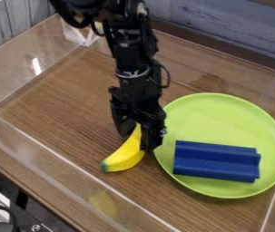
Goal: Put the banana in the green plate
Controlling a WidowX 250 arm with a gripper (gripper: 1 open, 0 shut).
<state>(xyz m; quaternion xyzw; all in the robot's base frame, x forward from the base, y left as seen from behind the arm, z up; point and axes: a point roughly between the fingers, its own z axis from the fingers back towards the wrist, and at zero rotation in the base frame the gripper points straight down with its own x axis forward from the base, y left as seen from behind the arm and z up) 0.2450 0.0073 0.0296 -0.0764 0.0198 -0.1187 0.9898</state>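
The banana lies on the wooden table just left of the green plate, with its upper end under my gripper and its lower end pointing toward the front left. My gripper points straight down and sits low over that upper end. Its fingers stand apart, one on each side of the banana, so it is open. Whether the fingers touch the fruit cannot be told. The plate's left rim lies close beside the gripper.
A blue rectangular block lies in the plate's front half. Clear plastic walls edge the table at the front left and back. A small yellow-and-white object stands at the back behind the arm.
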